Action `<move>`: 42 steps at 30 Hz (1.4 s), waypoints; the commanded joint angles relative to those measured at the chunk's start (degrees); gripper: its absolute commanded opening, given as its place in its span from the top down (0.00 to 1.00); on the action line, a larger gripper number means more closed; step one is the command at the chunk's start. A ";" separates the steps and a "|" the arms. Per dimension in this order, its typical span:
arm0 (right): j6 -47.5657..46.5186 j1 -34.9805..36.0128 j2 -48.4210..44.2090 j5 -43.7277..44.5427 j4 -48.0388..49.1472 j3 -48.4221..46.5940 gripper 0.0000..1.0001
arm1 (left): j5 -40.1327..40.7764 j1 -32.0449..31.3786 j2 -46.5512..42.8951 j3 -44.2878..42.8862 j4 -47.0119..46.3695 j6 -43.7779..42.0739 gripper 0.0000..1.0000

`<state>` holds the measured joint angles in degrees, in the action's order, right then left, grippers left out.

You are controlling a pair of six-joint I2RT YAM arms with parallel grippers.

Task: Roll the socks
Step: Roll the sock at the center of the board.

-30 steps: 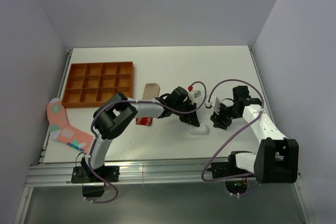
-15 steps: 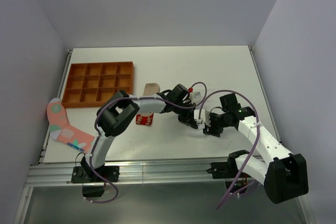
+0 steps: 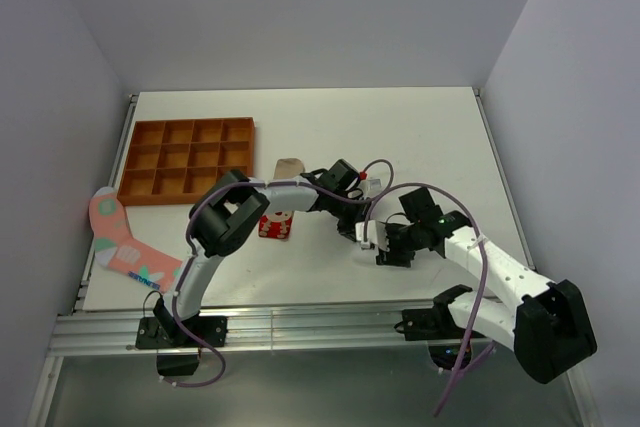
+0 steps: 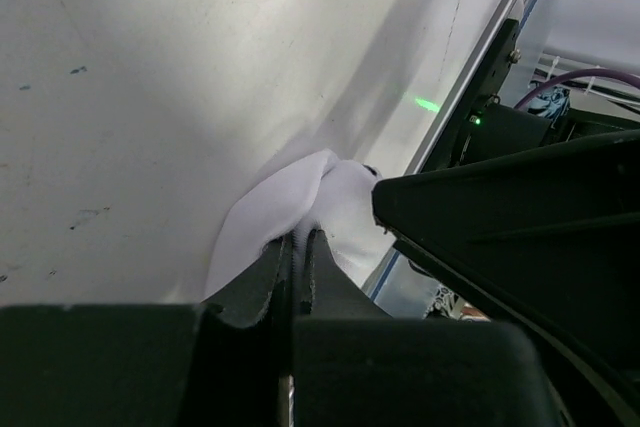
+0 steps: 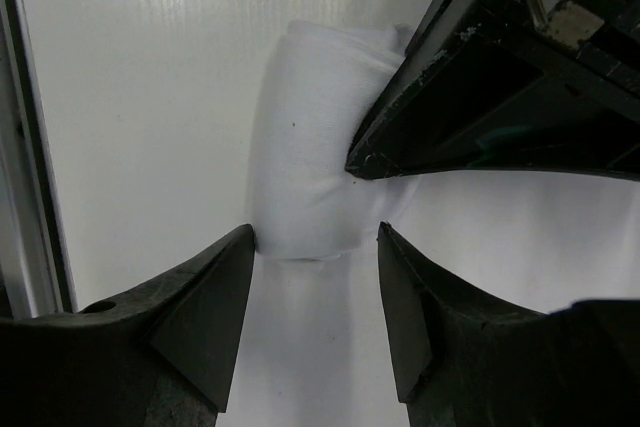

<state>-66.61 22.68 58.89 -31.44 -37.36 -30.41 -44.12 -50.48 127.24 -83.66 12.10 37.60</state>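
The white sock (image 5: pixel 310 167) lies as a short roll on the table, and shows only as a small white patch (image 3: pixel 362 234) from above. My left gripper (image 4: pixel 298 237) is shut on a pinched fold of its fabric (image 4: pixel 300 192); its black body (image 5: pixel 480 97) crosses the roll's far right side. My right gripper (image 5: pixel 315 247) is open, with its fingertips on either side of the roll's near end and the left one touching a corner. A red sock with white spots (image 3: pixel 275 225) is bunched by the left arm. A beige sock (image 3: pixel 289 167) lies behind it.
An orange compartment tray (image 3: pixel 187 159) stands at the back left. A pink patterned sock (image 3: pixel 125 244) hangs over the table's left edge. Both arms meet just right of the table's middle, close to the front rail (image 3: pixel 300 322), with cables looping above them.
My right gripper has swung left up to the white roll. The left gripper has kept the white sock in about the same place, still shut on it.
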 commanded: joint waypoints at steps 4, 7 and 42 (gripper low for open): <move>1.39 3.07 2.27 3.58 4.76 1.06 0.42 | 7.21 -0.15 6.18 1.84 12.25 -3.50 1.00; 1.31 3.95 3.42 4.28 5.02 1.23 0.42 | 7.03 -0.06 6.70 1.04 13.13 -3.68 0.99; 10.98 6.50 22.40 9.12 3.71 -8.43 0.82 | 23.62 -0.50 -9.38 17.65 -18.43 28.40 0.61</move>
<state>-55.92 28.75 78.11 -26.17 -37.21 -39.09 -30.65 -50.50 119.02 -67.79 -5.61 64.38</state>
